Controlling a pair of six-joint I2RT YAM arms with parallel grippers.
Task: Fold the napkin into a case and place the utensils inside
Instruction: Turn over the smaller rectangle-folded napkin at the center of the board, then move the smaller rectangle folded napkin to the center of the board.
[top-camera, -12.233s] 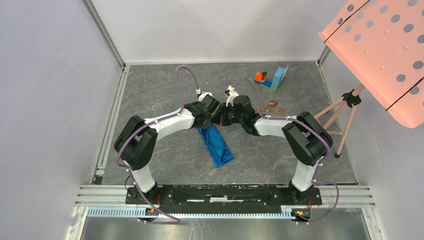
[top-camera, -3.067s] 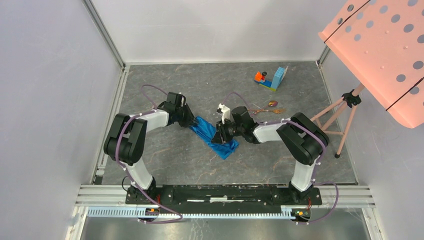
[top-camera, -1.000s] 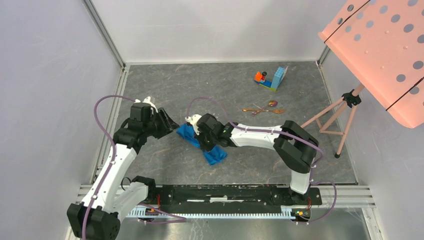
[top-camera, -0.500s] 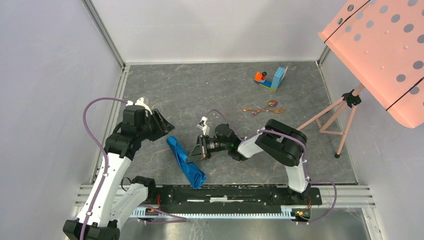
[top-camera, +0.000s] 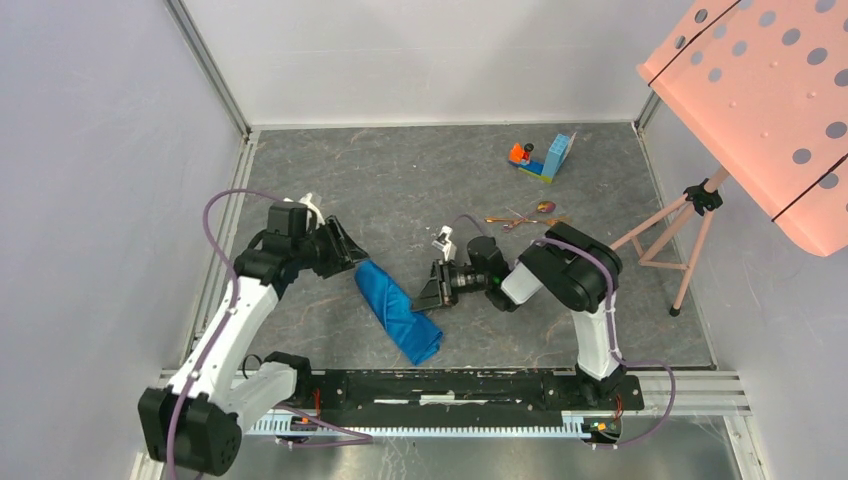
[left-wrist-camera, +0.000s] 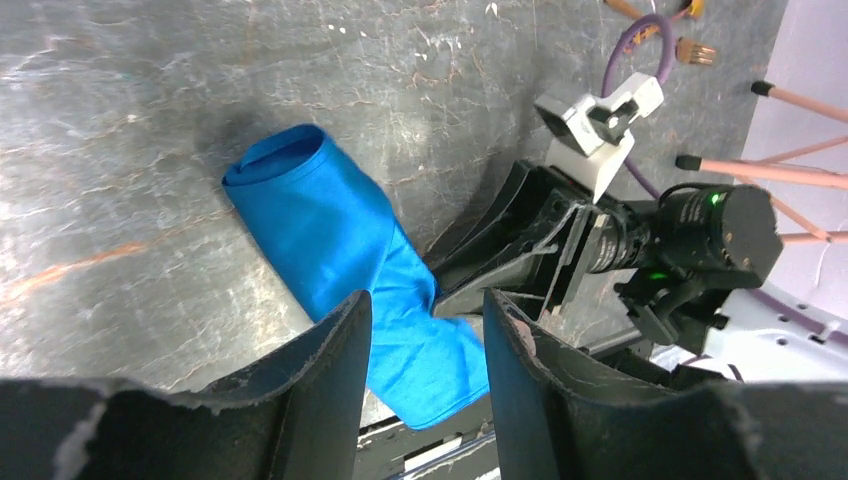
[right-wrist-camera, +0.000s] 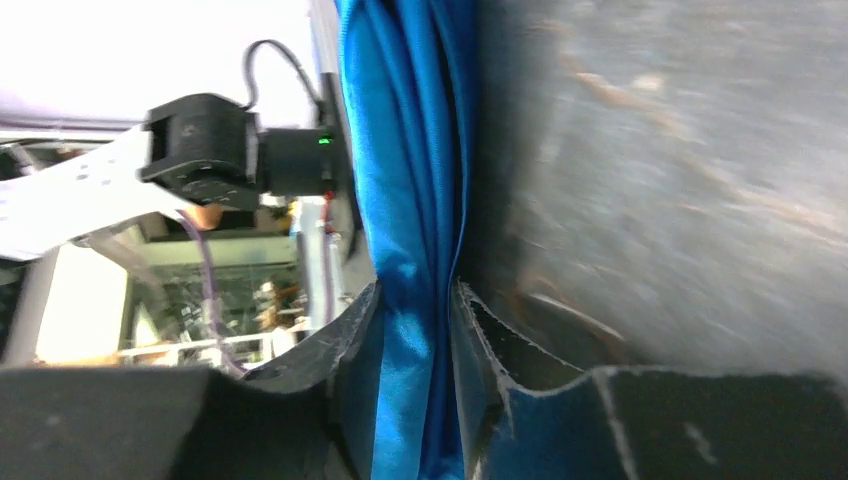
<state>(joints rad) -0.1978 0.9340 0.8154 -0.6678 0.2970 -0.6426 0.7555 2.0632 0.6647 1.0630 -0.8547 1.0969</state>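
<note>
Your right claw sits low over the table, fingers a little apart, with the blue napkin bunched in the gap. You cannot tell if it pinches the cloth or only sits around it. Your left claw hangs near the napkin's far end, part-open and holding nothing. The napkin lies folded in a long strip between the arms. The utensils lie behind the right arm, close beside it.

Left hand and right hand both stand part-open.
</note>
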